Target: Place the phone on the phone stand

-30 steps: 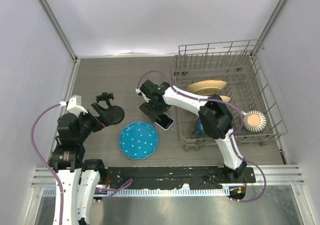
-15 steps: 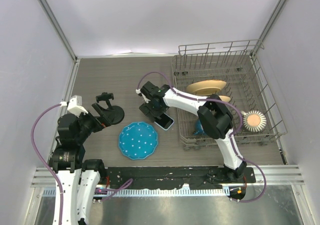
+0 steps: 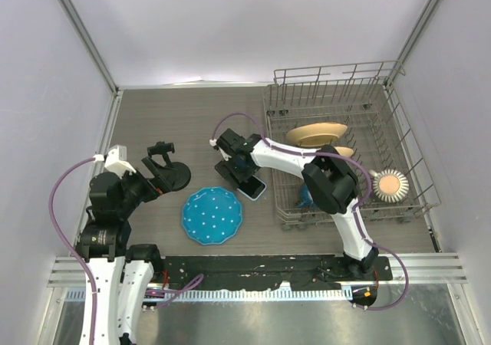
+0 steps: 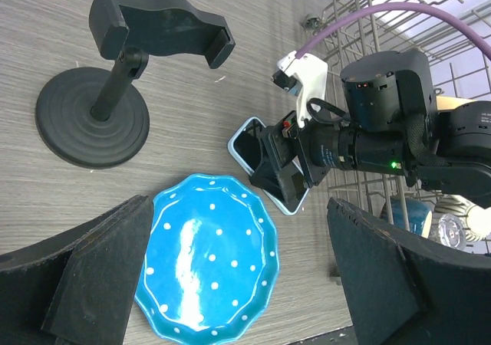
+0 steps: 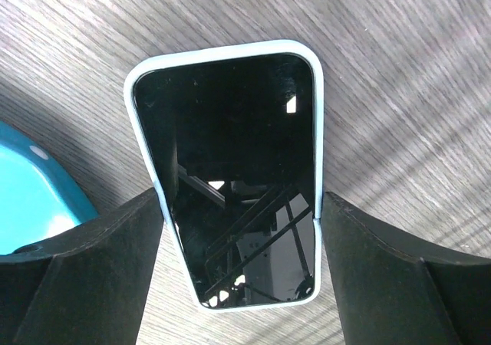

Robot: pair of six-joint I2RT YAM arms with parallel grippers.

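Observation:
The phone [image 3: 254, 186], black screen with a light blue rim, lies flat on the wooden table just right of the blue plate; it also shows in the right wrist view [image 5: 230, 146] and the left wrist view [image 4: 245, 142]. My right gripper [image 3: 239, 172] reaches down over it, and its two fingers press both long edges of the phone [image 5: 239, 207]. The phone stand [image 3: 171, 173] stands upright at the left, its cradle empty [image 4: 159, 32]. My left gripper [image 3: 156, 181] hovers beside the stand, wide open and empty [image 4: 238, 284].
A round blue dotted plate [image 3: 212, 215] lies between the stand and the phone, below my left gripper [image 4: 207, 261]. A wire dish rack [image 3: 337, 77] fills the right side, holding a beige plate [image 3: 316, 133], a blue cup [image 3: 306, 196] and a round ribbed object [image 3: 391, 184].
My right gripper has lowered slightly over the phone. The left arm and the stand have stayed put.

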